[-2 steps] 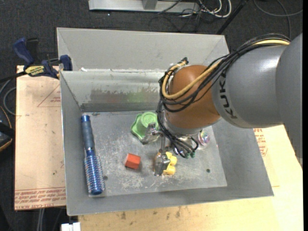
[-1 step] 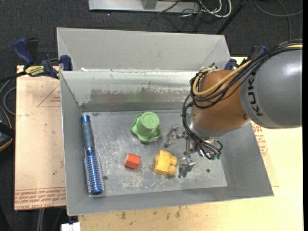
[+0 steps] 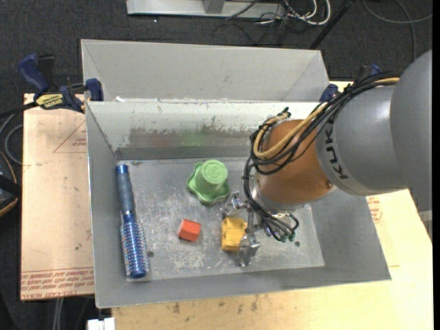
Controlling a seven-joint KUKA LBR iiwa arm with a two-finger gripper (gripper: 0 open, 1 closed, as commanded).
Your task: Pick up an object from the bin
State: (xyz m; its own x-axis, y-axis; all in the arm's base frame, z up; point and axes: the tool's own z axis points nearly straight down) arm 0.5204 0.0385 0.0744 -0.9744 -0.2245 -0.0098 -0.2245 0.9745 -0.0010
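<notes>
My gripper [image 3: 241, 228] is low in the bin's front middle, under the orange wrist cover. One metal finger stands just behind a small yellow block [image 3: 231, 232] and the other just in front of it, both against it. The block rests on the bin floor between them. A small red cube [image 3: 189, 230] lies a short way to the left of the block. A green cup-shaped thing [image 3: 209, 181] stands on its flared base just behind and to the left of the gripper.
A blue hairbrush [image 3: 129, 223] lies lengthwise along the left wall, bristle head toward the front. The arm and its cables cover the right half of the bin floor.
</notes>
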